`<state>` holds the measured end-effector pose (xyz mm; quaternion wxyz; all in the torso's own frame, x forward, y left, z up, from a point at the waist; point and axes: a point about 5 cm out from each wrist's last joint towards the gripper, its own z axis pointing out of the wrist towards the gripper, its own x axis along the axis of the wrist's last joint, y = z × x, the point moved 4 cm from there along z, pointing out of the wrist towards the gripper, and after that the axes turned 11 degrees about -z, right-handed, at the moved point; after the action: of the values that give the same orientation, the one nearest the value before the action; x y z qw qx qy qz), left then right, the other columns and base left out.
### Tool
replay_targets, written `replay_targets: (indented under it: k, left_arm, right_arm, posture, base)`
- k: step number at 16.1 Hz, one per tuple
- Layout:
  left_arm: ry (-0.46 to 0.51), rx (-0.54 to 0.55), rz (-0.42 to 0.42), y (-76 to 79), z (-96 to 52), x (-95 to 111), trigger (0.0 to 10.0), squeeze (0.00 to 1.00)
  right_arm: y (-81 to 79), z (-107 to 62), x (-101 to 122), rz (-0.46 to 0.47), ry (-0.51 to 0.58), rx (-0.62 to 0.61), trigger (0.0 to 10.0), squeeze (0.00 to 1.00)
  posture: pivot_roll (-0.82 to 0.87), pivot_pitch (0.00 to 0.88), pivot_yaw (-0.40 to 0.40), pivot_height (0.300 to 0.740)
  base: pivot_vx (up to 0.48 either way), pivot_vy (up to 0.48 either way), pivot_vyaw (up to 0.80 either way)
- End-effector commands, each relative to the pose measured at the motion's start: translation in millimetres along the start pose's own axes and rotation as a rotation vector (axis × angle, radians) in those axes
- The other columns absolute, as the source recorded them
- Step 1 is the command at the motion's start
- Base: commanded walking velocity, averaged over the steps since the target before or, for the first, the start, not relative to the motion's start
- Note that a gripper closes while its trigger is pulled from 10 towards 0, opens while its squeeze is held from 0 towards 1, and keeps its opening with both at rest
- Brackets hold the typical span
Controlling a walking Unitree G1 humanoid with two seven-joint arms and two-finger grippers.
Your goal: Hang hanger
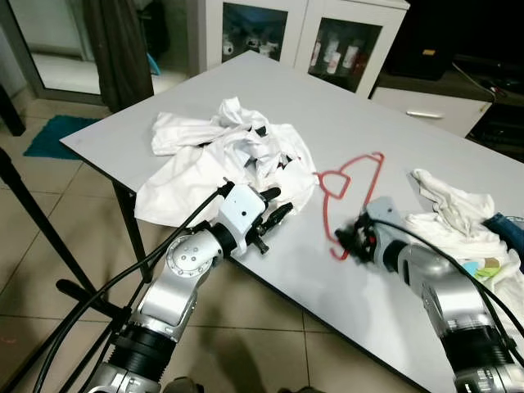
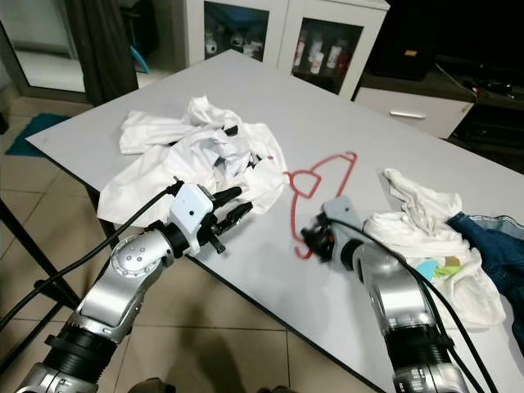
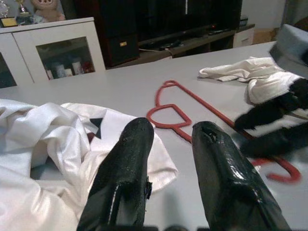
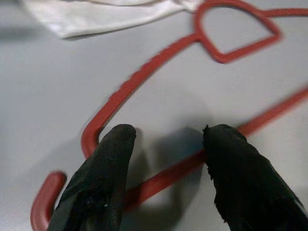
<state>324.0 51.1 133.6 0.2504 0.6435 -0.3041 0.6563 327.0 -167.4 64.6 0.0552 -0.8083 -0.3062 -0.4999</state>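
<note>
A red wire hanger (image 1: 325, 209) lies flat on the grey table (image 1: 352, 115). My right gripper (image 1: 350, 239) is low over its near, curved end. In the right wrist view the gripper (image 4: 166, 132) is open, its two black fingers (image 4: 101, 168) straddling the hanger's (image 4: 144, 77) red bar without closing on it. My left gripper (image 1: 280, 202) is open over the near edge of a crumpled white shirt (image 1: 221, 155), left of the hanger, holding nothing. The left wrist view looks past that gripper (image 3: 173, 132) to the hanger (image 3: 178, 115).
White clothes (image 1: 450, 213) and blue jeans (image 1: 512, 229) are piled at the table's right end. A white glass-door cabinet (image 1: 286, 33) stands behind the table. A black tripod leg (image 1: 33, 213) rises from the tiled floor on the left. The table's near edge runs just under my left gripper.
</note>
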Motion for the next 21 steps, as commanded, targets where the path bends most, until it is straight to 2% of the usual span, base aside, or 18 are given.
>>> replay_targets:
  k: [1,2,3,5,7,9,11,12,13,17,18,19,21]
  left_arm:
    - [0.004,-0.023,0.021,3.1,4.4,3,10.0,0.00]
    - [0.003,-0.024,0.022,3.1,4.5,3,10.0,0.00]
    - [0.003,-0.025,0.022,2.9,4.4,3,10.0,0.00]
    - [0.004,-0.024,0.022,2.3,4.4,3,10.0,0.00]
    - [0.006,-0.024,0.023,2.3,4.6,4,10.0,0.00]
    - [0.009,-0.021,0.025,2.0,4.7,5,10.0,0.00]
    - [0.011,-0.018,0.024,1.5,4.5,5,10.0,0.00]
    - [0.011,-0.018,0.025,1.4,4.5,5,10.0,0.00]
    - [0.011,-0.018,0.026,1.3,4.8,6,10.0,0.00]
    - [0.011,-0.018,0.032,0.2,5.0,7,10.0,0.00]
    - [0.011,-0.018,0.032,0.0,4.8,7,10.0,0.00]
    - [0.011,-0.016,0.033,-0.3,4.4,7,10.0,0.00]
    - [0.010,-0.011,0.032,-0.9,3.3,7,10.0,0.00]
  right_arm:
    - [-5.7,-3.6,0,-0.001,-0.010,0.046,10.0,0.00]
    - [-9.6,-8.7,3,-0.025,-0.001,0.065,10.0,0.00]
    - [-1.0,-11.0,8,-0.038,0.015,0.010,10.0,0.00]
    - [27.2,-15.4,33,-0.029,0.099,-0.153,10.0,0.00]
    - [40.8,-22.0,55,-0.078,0.145,-0.250,10.0,0.00]
    - [47.0,-23.1,67,-0.132,0.161,-0.335,10.0,0.00]
    - [34.1,-14.2,71,-0.130,0.171,-0.322,10.0,0.00]
    - [16.3,-2.7,66,-0.142,0.153,-0.280,10.0,0.00]
    - [9.8,4.6,61,-0.140,0.135,-0.278,10.0,0.00]
    - [1.7,26.9,50,-0.071,0.087,-0.282,10.0,0.00]
    - [1.0,30.8,47,-0.058,0.078,-0.279,10.0,0.93]
    - [0.9,33.5,44,-0.051,0.073,-0.279,10.0,1.00]
    - [0.1,38.8,35,-0.020,0.037,-0.271,10.0,1.00]
  posture:
    - [0.01,0.045,-0.110,0.723]
    - [0.01,0.045,-0.109,0.723]
    - [0.01,0.045,-0.108,0.723]
    - [0.01,0.042,-0.107,0.723]
    - [0.01,0.040,-0.107,0.723]
    - [0.02,0.038,-0.109,0.723]
    - [0.02,0.036,-0.107,0.723]
    - [0.02,0.036,-0.107,0.723]
    - [0.02,0.036,-0.107,0.723]
    - [0.03,0.035,-0.103,0.723]
    - [0.04,0.035,-0.104,0.723]
    - [0.04,0.035,-0.105,0.723]
    - [0.04,0.034,-0.109,0.723]
  base:
    - [0.000,0.000,0.00]
    - [0.000,0.000,0.00]
    - [0.000,0.000,0.00]
    - [0.000,0.000,0.00]
    - [0.000,0.000,0.00]
    - [0.000,0.000,0.00]
    - [0.000,0.000,0.00]
    - [0.000,0.000,0.00]
    - [0.000,0.000,0.00]
    - [0.000,0.000,0.00]
    - [0.000,0.000,0.00]
    - [0.000,0.000,0.00]
    - [0.000,0.000,0.00]
